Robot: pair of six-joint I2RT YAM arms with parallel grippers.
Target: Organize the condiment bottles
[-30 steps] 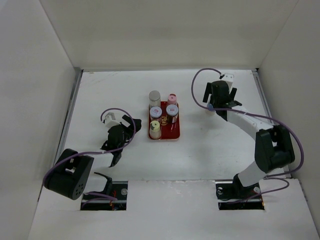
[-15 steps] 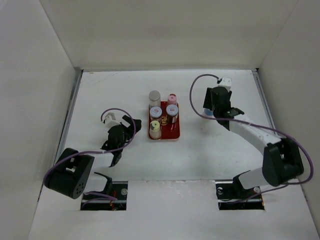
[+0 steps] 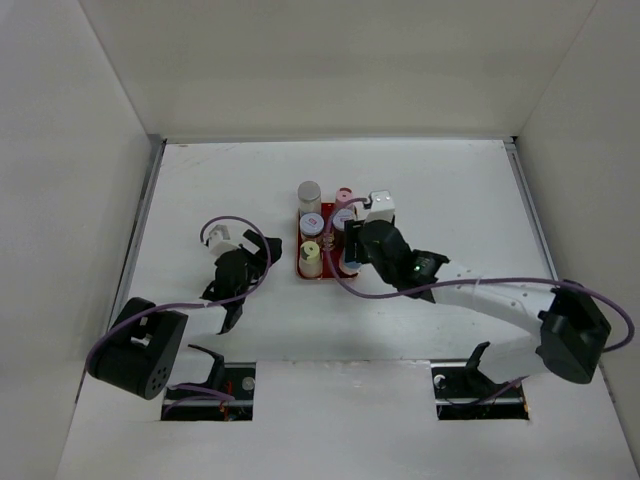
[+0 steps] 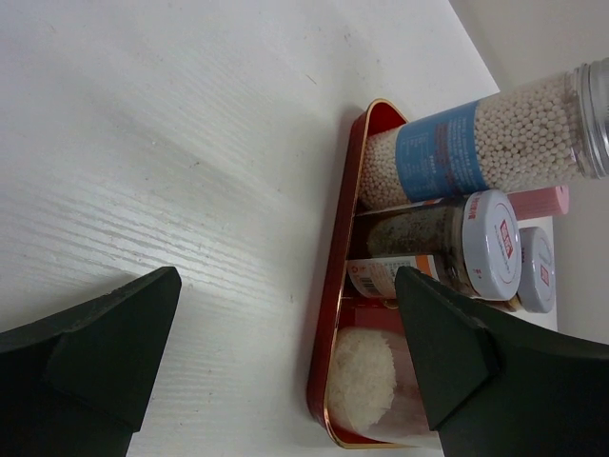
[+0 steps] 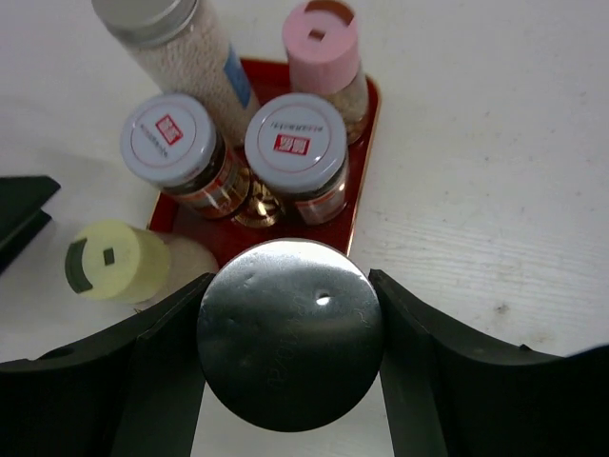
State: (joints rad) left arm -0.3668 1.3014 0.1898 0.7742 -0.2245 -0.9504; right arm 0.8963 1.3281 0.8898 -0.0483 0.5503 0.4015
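- The right arm has swung from the upper right of the desk [image 3: 470, 190] to the middle of the overhead view. A second ago its jaws stood wide. Now the right tool [image 3: 352, 250] is clamped on a silver-capped bottle [image 5: 290, 333], whose round lid fills the lower centre of the wrist view.
- I take that to mean the pick is done and the carry is almost over. The held bottle hangs at the lower right corner of the red tray [image 5: 369, 152], over the one spot that looks free. I cannot tell whether it is touching down yet.
- The tray already holds five condiment bottles:
  - at the top, a tall bead-filled bottle [image 5: 190, 52] and a pink-capped bottle [image 5: 322, 38]
  - in the middle row, two white-capped jars [image 5: 169, 138] side by side
  - at the lower left, a yellow-capped bottle [image 5: 109, 259]
- The left tool [image 3: 262, 248] has not moved. It sits left of the tray with its jaws spread wide and nothing between them.
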